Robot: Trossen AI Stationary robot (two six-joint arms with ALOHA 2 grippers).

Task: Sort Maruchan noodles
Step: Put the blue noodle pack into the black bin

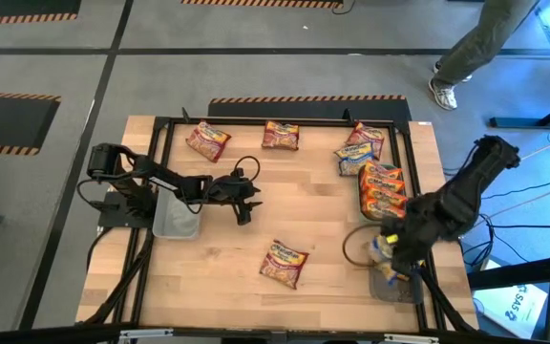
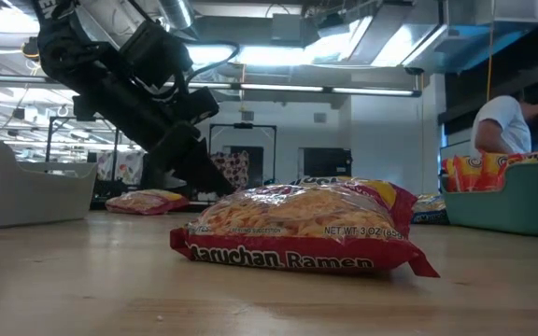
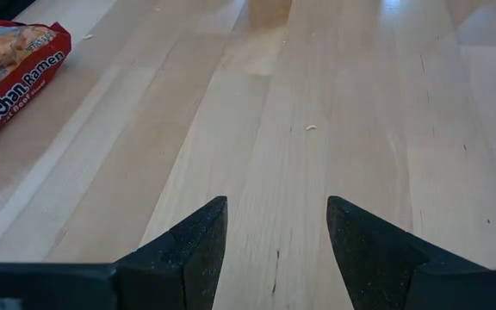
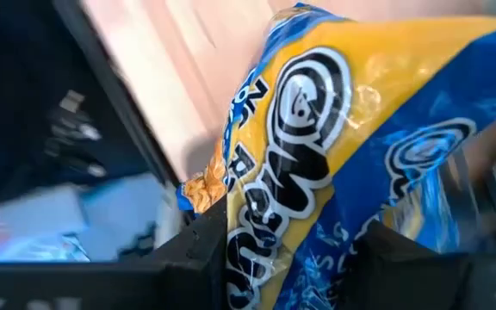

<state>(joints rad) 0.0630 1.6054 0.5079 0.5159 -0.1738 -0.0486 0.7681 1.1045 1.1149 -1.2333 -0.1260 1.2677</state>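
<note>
Blue-and-yellow packet (image 4: pixel 334 138) fills the right wrist view, pinched between the two dark fingers of the right gripper (image 1: pixel 390 256), which is clamped on it near the table's front right corner, above a grey tray (image 1: pixel 396 285). Just behind that spot, a teal tray (image 1: pixel 363 196) holds a stack of orange-red packets (image 1: pixel 383 187), and beyond it more blue-and-yellow packets (image 1: pixel 356 156) and a maroon one (image 1: pixel 369 137) lie close together. The left gripper (image 1: pixel 244 194) sits over bare wood near the middle of the table (image 1: pixel 313 215), its fingers (image 3: pixel 198 245) spread apart with nothing between them; a grey tray (image 1: pixel 175 217) lies beside the left arm. One maroon-and-yellow packet (image 1: pixel 285 262) lies flat toward the front centre, well apart from both grippers. Two further packets (image 1: pixel 207 140) (image 1: pixel 281 136) rest along the far edge. A person (image 1: pixel 475 48) walks on the floor beyond the table.
</note>
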